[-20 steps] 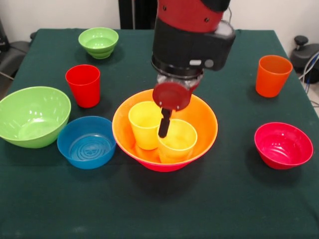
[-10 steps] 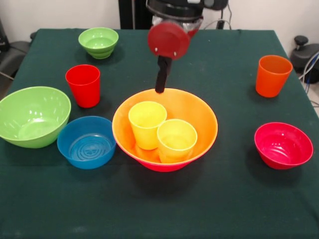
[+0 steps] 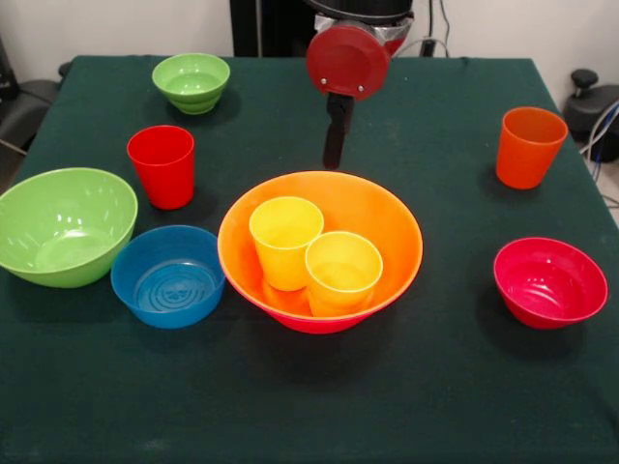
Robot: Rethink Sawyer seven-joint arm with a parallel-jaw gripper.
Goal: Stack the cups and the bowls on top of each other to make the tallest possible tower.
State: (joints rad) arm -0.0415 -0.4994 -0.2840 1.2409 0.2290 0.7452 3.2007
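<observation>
glossy round orange bowl (image 3: 387, 222) | two tapered yellow cups (image 3: 285, 232) inside

arm: risen out of orange bowl (image 3: 319, 232) | gripper (image 3: 336, 145): now hangs behind bowl's far rim

table (image 3: 290, 406): dark green cloth | wall (image 3: 116, 24): pale, behind | cables (image 3: 604, 135): right edge

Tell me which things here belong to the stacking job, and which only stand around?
Job things:
orange bowl with two yellow cups inside
red cup
orange cup
big green bowl
small green bowl
blue bowl
red bowl

Just around:
black knob
cables
</observation>
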